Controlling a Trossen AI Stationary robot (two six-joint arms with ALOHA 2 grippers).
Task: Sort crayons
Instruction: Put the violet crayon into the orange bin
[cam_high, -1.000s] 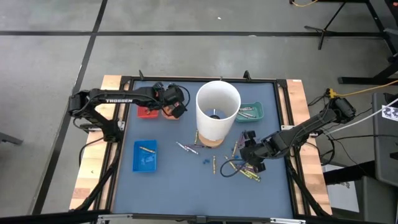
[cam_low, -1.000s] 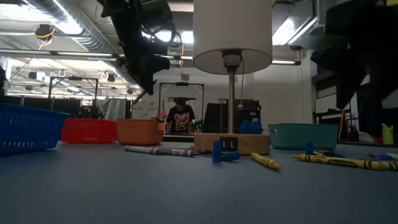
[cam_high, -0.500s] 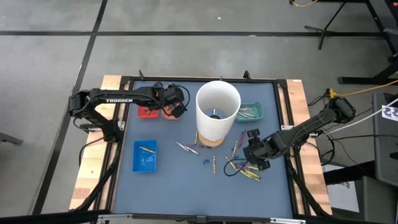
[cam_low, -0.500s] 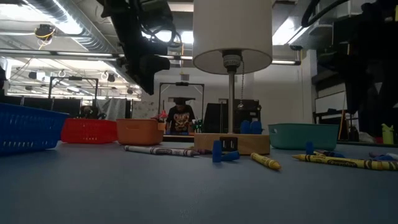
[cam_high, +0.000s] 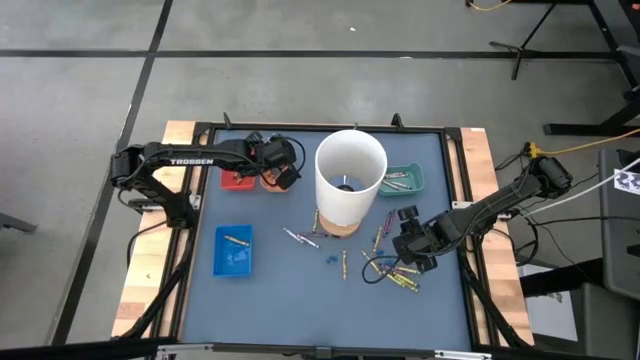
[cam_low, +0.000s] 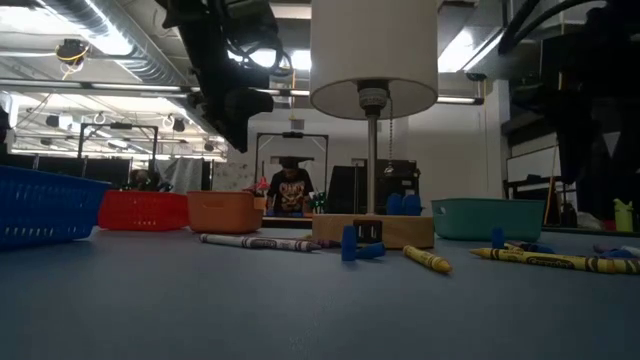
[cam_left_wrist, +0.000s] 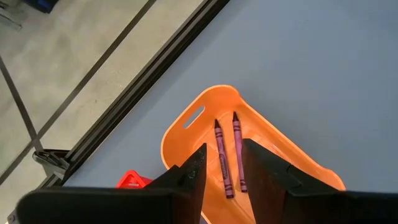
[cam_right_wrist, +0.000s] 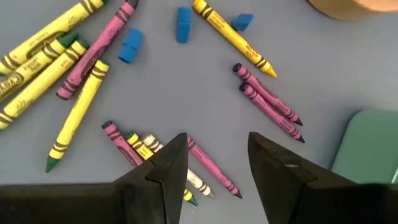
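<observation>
Far to my left, a blue tray (cam_high: 233, 250) is sitting on the counter (cam_high: 290, 290) with a yellow crayon (cam_high: 237, 240) lying inside it. Behind it, near the counter's back edge, a red tray (cam_high: 236, 181) and an orange tray (cam_left_wrist: 261, 134) are standing side by side. I am hovering my left jaws (cam_high: 283, 174) over the orange tray, my two left fingers (cam_left_wrist: 193, 177) standing apart with nothing between them. Two purple crayons (cam_left_wrist: 229, 157) are lying parallel on the tray's floor, showing through the gap.

Moving toward the middle, a tall white cylinder (cam_high: 350, 178) is rising from a wooden base (cam_low: 373, 230). Just in front of it a pale crayon (cam_low: 255, 241) and a few small blue pieces (cam_right_wrist: 130, 46) are lying on the blue surface. A teal tray (cam_high: 403, 180) is sitting just right of the cylinder with some crayons in it.

On my right, I am holding my right jaws (cam_high: 410, 244) low over the loose pile of crayons (cam_right_wrist: 74, 56). These jaws are standing wide apart too, gripping nothing. Between and beneath my right fingers (cam_right_wrist: 171, 165) a small bundle of pink, yellow and white crayons (cam_right_wrist: 149, 152) is lying, with a pair of purple ones (cam_right_wrist: 267, 102) close by toward the teal tray and several long yellow ones (cam_right_wrist: 37, 59) spreading out on the other side.

Beyond the counter, a person (cam_low: 291, 188) is showing in the room behind.
</observation>
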